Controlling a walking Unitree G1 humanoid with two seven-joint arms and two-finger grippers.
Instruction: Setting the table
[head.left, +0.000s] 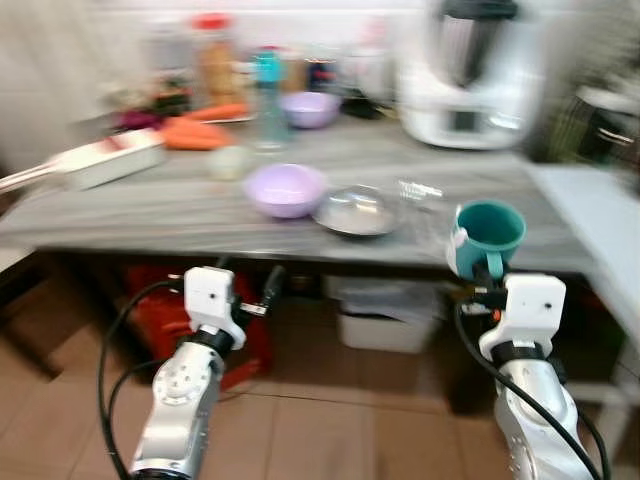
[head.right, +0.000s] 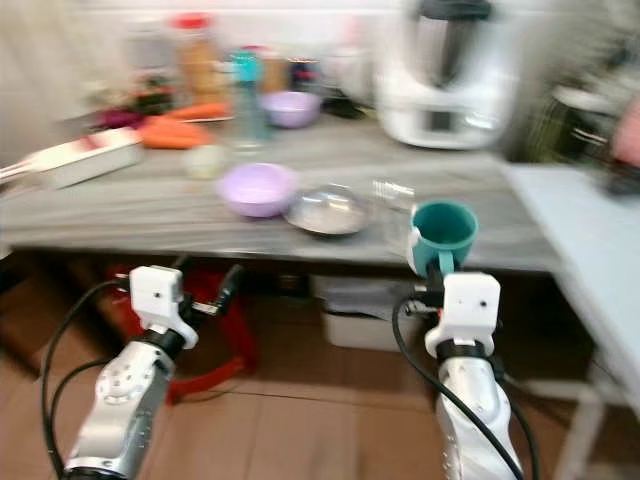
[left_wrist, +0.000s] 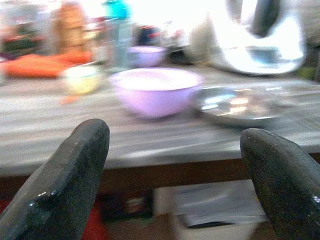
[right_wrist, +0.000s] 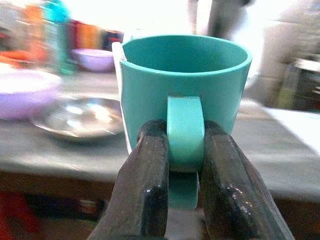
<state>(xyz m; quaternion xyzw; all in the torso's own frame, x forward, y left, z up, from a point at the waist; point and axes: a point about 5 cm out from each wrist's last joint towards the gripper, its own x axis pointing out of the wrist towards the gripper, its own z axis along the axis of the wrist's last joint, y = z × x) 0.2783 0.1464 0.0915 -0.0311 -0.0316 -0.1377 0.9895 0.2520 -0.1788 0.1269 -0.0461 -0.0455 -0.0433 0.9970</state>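
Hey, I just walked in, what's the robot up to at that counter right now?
The robot stands facing a grey counter. Its right tool is shut on the handle of a teal mug, held upright at the counter's front edge. Its left tool is open and empty, in front of the counter edge. On the counter sit a lilac bowl, a metal plate and a white kitchen machine. The views are blurred.

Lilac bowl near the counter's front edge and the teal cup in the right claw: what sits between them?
A shallow metal dish lies between the lilac bowl and the teal cup, with something clear, too blurred to name, beside it; left eye view.
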